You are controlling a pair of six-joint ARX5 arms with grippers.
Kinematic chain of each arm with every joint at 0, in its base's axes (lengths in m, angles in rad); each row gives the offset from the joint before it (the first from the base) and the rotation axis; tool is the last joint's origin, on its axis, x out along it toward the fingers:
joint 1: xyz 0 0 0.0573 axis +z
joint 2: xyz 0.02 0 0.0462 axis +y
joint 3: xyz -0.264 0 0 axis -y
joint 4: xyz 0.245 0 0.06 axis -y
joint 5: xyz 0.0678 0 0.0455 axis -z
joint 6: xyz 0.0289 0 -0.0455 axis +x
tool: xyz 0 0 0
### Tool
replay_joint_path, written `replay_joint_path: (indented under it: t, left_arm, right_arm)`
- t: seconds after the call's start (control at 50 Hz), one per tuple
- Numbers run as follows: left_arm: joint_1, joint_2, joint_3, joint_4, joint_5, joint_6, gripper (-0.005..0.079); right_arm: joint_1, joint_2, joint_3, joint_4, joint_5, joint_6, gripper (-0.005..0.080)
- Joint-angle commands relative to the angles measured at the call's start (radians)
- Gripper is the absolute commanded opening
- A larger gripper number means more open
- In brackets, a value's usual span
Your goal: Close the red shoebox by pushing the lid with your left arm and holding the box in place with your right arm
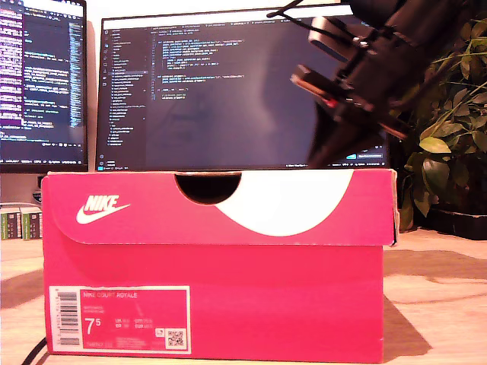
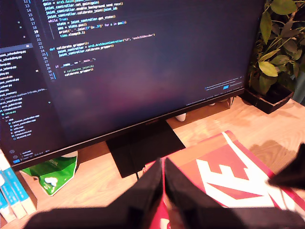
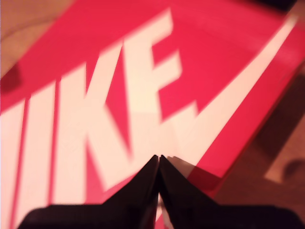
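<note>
My first end effector (image 2: 162, 164) and second end effector (image 3: 158, 160) are clenched empty above the lid (image 1: 221, 205), which appears seated on the red shoebox (image 1: 213, 304). Judged step: final press; next, confirm closure.

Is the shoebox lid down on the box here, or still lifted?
Down. In the exterior view the lid sits level on the red shoebox, its front flap overlapping the box's front wall with no gap along the edge.

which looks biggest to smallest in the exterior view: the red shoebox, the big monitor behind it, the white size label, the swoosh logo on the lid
1. red shoebox, though it sits nearest the camera
2. big monitor, partly hidden behind the box
3. white size label
4. swoosh logo
</note>
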Motion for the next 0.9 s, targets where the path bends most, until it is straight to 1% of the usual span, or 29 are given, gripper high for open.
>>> replay_joint_path:
  t: [0.0,0.06,0.18,0.26,0.36,0.4,0.58,0.74,0.88]
  left_arm:
    - [-0.001,-0.008,-0.018,0.016,0.001,0.009,-0.0019]
    - [-0.001,-0.008,-0.018,0.024,0.0,0.017,-0.0019]
    - [-0.001,-0.008,-0.018,0.035,-0.01,0.039,-0.0019]
    - [-0.001,-0.008,-0.018,0.033,-0.035,0.043,-0.0019]
    - [-0.001,-0.009,-0.018,0.035,-0.058,0.059,-0.0019]
    - [-0.001,-0.01,-0.018,0.036,-0.069,0.082,-0.0019]
    - [-0.001,-0.037,-0.053,0.045,-0.079,0.093,-0.0019]
    - [0.017,-0.113,-0.182,0.121,-0.102,0.091,-0.0019]
    - [0.041,-0.182,-0.294,0.192,-0.102,0.073,-0.0019]
  right_arm:
    - [0.008,-0.035,-0.015,0.037,0.026,-0.003,-0.0013]
    - [0.008,-0.066,-0.015,0.073,0.054,0.0,-0.0013]
    - [0.008,-0.14,-0.015,0.126,0.151,-0.003,-0.0013]
    - [0.002,-0.188,-0.015,0.129,0.224,-0.018,-0.0013]
    - [-0.023,-0.241,-0.015,0.127,0.269,-0.033,-0.0013]
    - [-0.037,-0.258,-0.015,0.125,0.275,-0.033,-0.0013]
    - [-0.141,-0.334,-0.018,0.073,0.279,-0.033,-0.0013]
    - [-0.239,-0.422,-0.05,0.059,0.278,-0.034,-0.0013]
    - [-0.303,-0.519,-0.122,0.067,0.27,-0.034,-0.0013]
